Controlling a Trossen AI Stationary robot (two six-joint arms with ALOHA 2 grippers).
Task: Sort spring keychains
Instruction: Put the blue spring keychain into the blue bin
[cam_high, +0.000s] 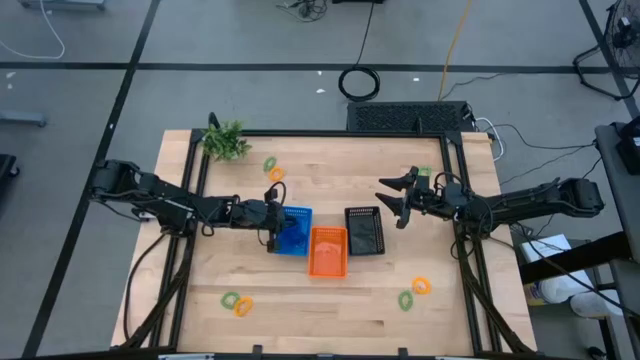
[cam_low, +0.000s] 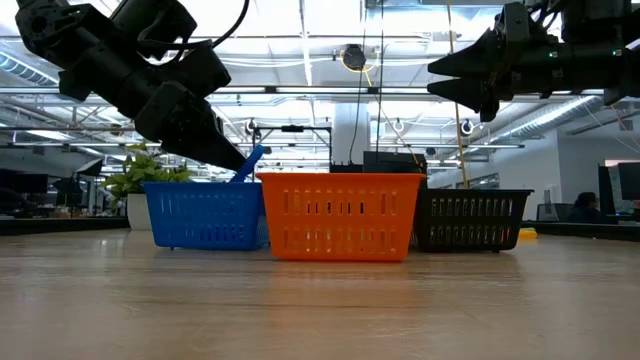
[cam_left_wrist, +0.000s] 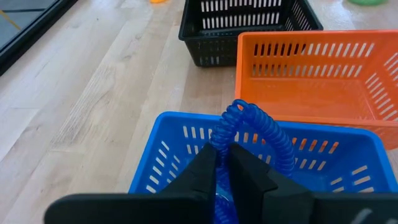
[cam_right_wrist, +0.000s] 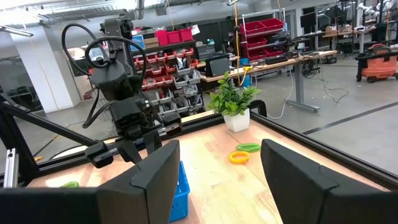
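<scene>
We see a blue spring keychain (cam_left_wrist: 258, 127), a coiled plastic loop, pinched in the left claw (cam_left_wrist: 222, 163) right over the blue basket (cam_high: 293, 232). The coil arches up from the fingertips and curves over toward the orange basket (cam_high: 328, 250); its long axis runs roughly along the claw's reach, tip end pointing up and away. In the low view it shows as a blue strip slanting up out of the blue basket's rim.

The three baskets sit mid-counter, touching or just beside each other: blue, orange, then black basket (cam_high: 364, 229). All are rectangular, slotted plastic w/ thin vertical ribs. The orange one looks bare inside as far as we can see.

Other spring keychains lie loose on the wood counter (cam_high: 330, 310): a green and orange pair (cam_high: 272, 169) near the plant sprig (cam_high: 226, 141), a green and orange pair (cam_high: 237, 302) at the near left, an orange and green pair (cam_high: 414, 292) at the near right, and one green one (cam_high: 424, 173) by the right arm. All are well apart from the baskets.

The right claw (cam_high: 393, 199) hangs above the counter just beside the black basket, fingers spread wide, holding nothing.

The counter is pale, grained plank wood w/ a dark frame round it.
</scene>
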